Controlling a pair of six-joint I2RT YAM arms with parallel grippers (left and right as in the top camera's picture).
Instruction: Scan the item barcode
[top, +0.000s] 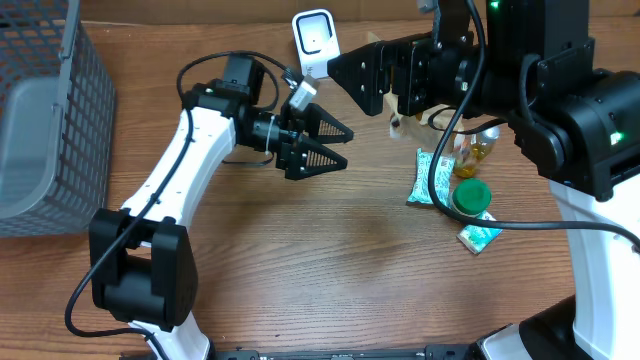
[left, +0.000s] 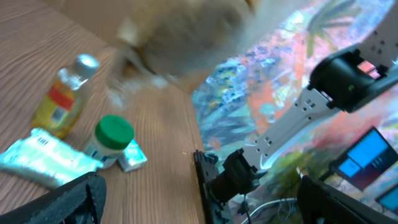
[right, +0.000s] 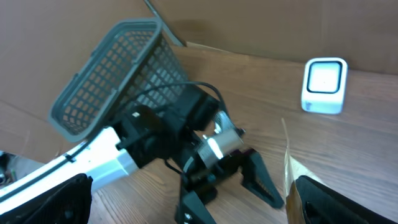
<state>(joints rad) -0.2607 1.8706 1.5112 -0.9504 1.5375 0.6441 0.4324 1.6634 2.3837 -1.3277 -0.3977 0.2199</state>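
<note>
**Overhead:** The left gripper (top: 349, 148) and right gripper (top: 372, 80) are both spread fully, and nothing is seen gripped. The bottle (top: 482, 148), green-capped jar (top: 471, 196) and foil packets (top: 428, 178) are grouped behind the right gripper, below its wrist.

**Left wrist:** These items lie ahead of the fingers. The green-capped jar, judged rigid and light, is best taken across its body with the label left exposed.

**Right wrist:** The scanner (right: 323, 86) is seen ahead, toward the right finger.

Matt wood-grain table (top: 330, 250); grey plastic mesh basket (top: 95, 90); glossy white plastic scanner (top: 315, 35).
</note>
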